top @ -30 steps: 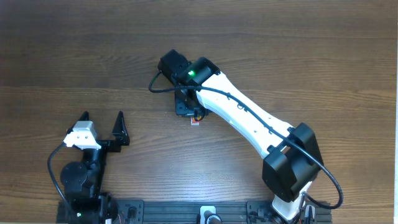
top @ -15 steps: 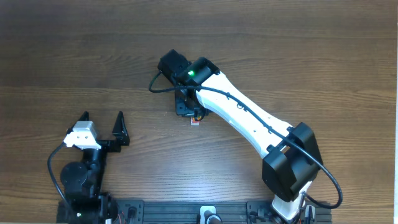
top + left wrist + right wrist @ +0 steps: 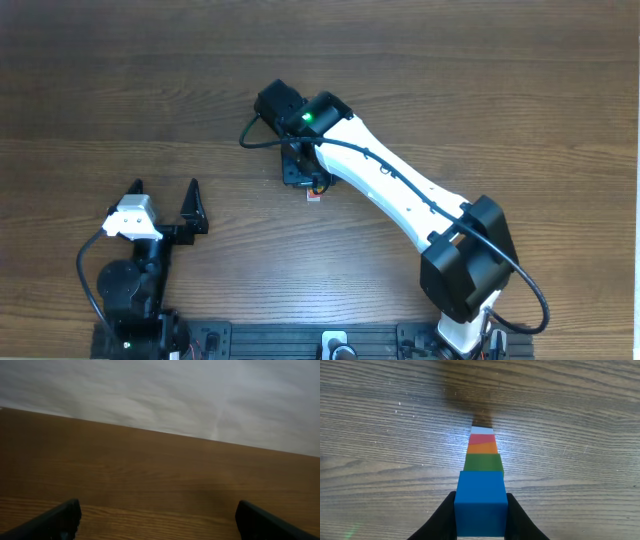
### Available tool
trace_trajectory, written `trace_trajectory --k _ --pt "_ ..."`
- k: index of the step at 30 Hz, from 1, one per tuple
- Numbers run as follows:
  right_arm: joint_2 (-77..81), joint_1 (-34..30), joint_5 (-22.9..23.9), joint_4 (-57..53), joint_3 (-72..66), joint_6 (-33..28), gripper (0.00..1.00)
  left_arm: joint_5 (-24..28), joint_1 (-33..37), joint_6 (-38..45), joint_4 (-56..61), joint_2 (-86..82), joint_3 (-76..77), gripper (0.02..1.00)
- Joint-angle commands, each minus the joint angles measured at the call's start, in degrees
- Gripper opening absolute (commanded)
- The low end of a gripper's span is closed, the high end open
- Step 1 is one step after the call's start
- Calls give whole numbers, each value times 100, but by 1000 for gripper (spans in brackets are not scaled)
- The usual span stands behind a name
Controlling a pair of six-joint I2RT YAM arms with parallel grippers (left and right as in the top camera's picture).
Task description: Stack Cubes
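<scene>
Just left of centre in the overhead view, the right gripper (image 3: 481, 505) pinches the blue cube (image 3: 480, 486) atop the stack (image 3: 483, 461). A crooked release could topple it. The left gripper (image 3: 163, 187) gapes open, lower left.

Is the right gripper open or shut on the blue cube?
Shut on it: the right gripper clamps both sides of the blue cube, no gap visible.

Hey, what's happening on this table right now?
The right gripper grips a blue cube at the top of a tower. Below it are a green cube, orange cube, red cube and white cube. The left gripper sits open near its base, holding nothing.
</scene>
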Motion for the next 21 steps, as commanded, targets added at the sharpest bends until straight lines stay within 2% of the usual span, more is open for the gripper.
trace_trajectory --k 1,5,7,11,14,21 --pt "131 -37 96 17 39 44 112 74 35 83 -4 -46 -31 998" --pt "131 -39 96 31 39 42 121 74 35 85 -4 -46 -31 998" --pt "131 -39 94 31 39 42 156 74 35 83 -4 -46 -28 1000" --pt "131 -39 96 33 39 42 332 74 35 83 -4 -46 -31 998" --pt "131 -39 96 37 39 39 507 74 35 83 -4 -46 -31 998" --pt "131 -50 98 79 39 39 706 74 35 83 -4 -46 -28 1000"
